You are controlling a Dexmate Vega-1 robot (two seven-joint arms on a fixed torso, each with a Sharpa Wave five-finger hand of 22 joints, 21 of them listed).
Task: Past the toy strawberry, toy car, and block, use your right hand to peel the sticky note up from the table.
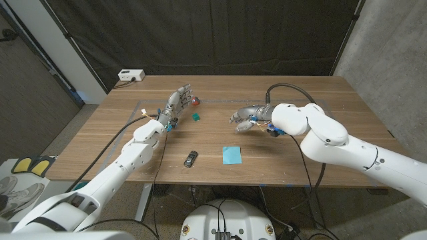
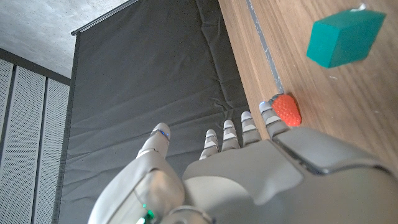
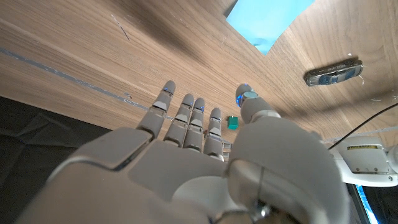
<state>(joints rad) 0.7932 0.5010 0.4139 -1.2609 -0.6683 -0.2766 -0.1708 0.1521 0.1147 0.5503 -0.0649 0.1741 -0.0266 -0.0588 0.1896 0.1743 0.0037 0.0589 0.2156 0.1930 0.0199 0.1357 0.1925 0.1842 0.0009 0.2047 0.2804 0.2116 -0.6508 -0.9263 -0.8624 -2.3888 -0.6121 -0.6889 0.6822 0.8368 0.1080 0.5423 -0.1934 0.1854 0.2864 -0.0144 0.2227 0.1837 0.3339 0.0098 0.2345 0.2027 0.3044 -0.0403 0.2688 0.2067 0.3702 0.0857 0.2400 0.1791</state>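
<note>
Right hand [image 1: 244, 120]: fingers spread, holding nothing, above the table [image 1: 300, 87].
Sticky note [image 1: 231, 155]: flat on the table, near the right hand, on its robot side.
Left hand [image 1: 177, 101]: fingers apart, empty, strawberry [image 1: 195, 102] just beside its fingertips.

Matt wooden table [image 1: 300, 150], glossy plastic arms

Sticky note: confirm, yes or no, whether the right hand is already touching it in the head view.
No. The blue sticky note lies flat on the table near its front edge, while the right hand hovers apart, farther back.
</note>
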